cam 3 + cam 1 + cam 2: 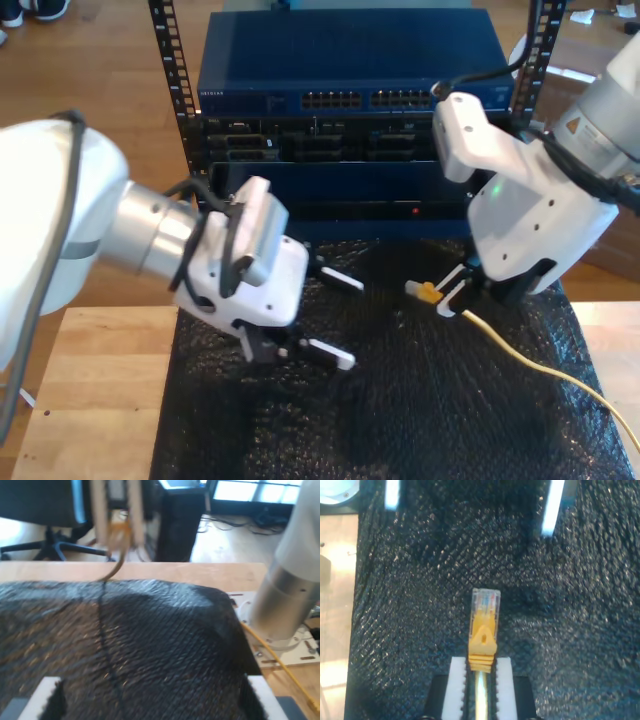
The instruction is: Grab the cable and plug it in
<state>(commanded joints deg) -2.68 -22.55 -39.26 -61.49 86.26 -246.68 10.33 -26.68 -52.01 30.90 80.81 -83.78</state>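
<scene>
My second gripper [481, 672] has its end effector clamped on the yellow cable [520, 352] just behind the plug [484, 615], whose long axis points across the black mat [420, 420] toward my first gripper [325, 316], jaws wide and empty.

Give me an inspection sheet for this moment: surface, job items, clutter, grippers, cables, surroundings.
Surface: wooden table with a black textured mat over its middle.
Job's things: yellow cable with its clear-tipped plug held above the mat, not yet in a port.
Clutter: nothing seen.
Grippers: my second gripper is shut on the cable just behind the plug; my first gripper is open over the mat, holding nothing.
Cables: the yellow cable trails toward the exterior view's right; black cables run along the first arm.
Surroundings: blue network switch in a rack behind the mat; office chair on the floor.
</scene>
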